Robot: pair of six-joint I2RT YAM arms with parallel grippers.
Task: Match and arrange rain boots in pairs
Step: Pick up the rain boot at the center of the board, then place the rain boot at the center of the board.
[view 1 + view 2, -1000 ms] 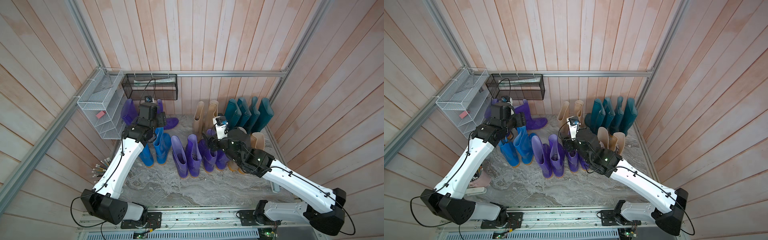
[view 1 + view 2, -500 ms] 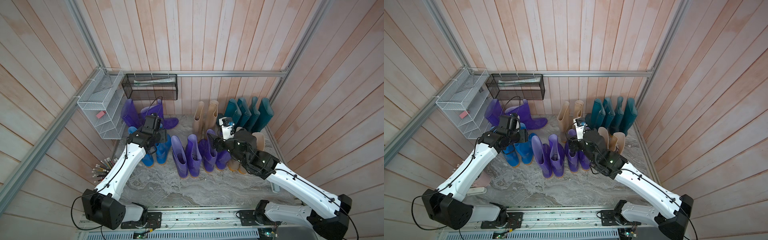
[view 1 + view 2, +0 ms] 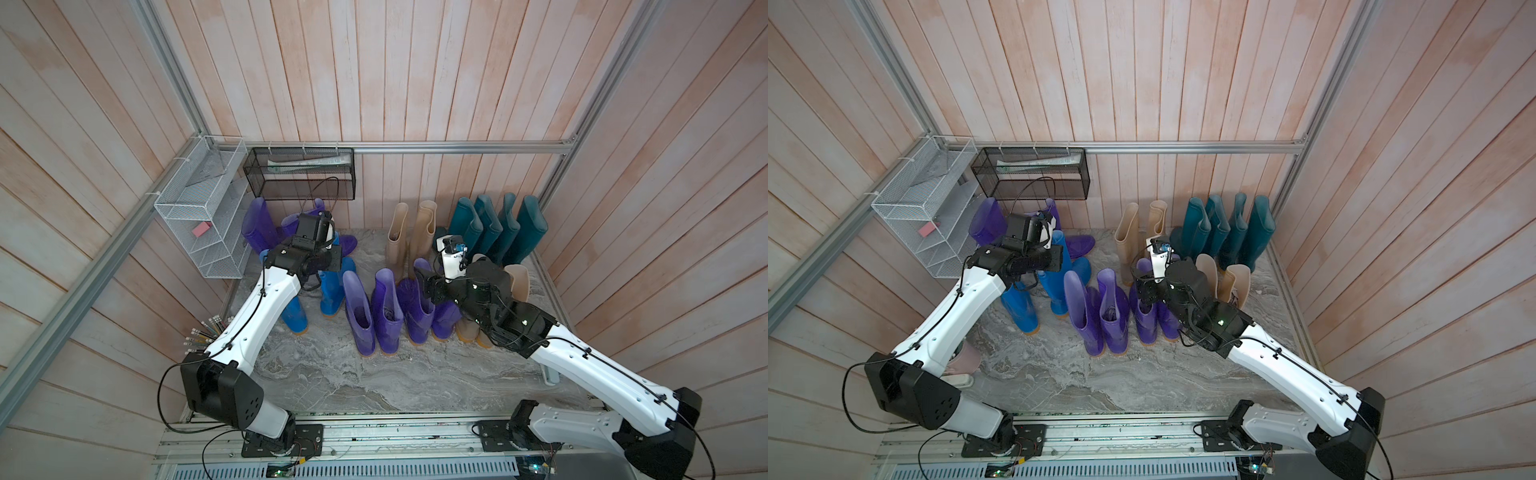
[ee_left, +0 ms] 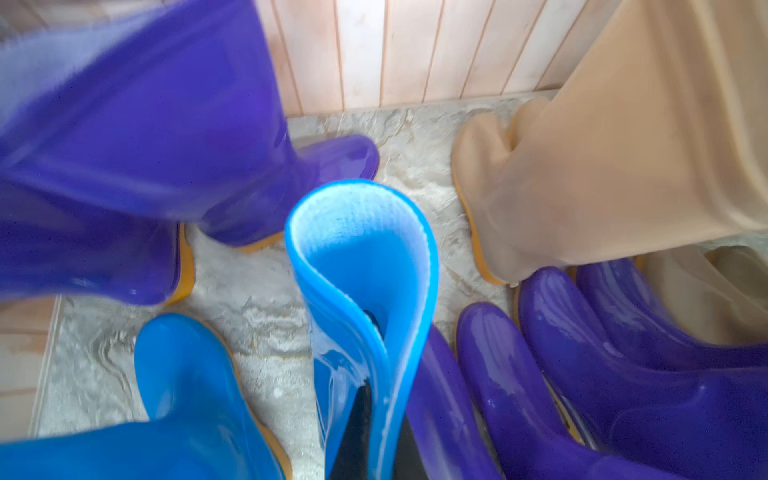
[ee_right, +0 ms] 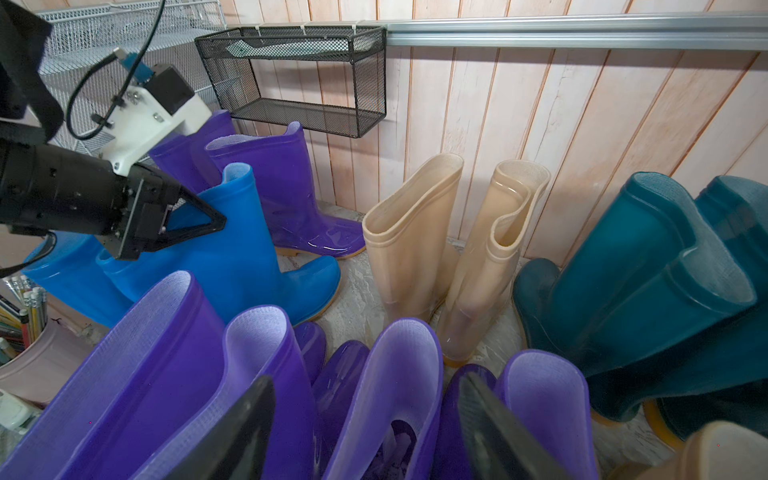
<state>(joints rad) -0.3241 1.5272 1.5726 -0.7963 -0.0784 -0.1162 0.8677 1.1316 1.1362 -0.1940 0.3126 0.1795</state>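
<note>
Blue boot (image 4: 361, 232) — between left fingers (image 4: 356, 436)

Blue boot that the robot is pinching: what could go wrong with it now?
1. The left fingers pinch only the blue boot's soft top edge, which looks folded over in the left wrist view. It might slip out or dangle if lifted.
2. It is crowded here. The other blue boot and a purple boot stand close by, so swinging it could tip them over.
</note>
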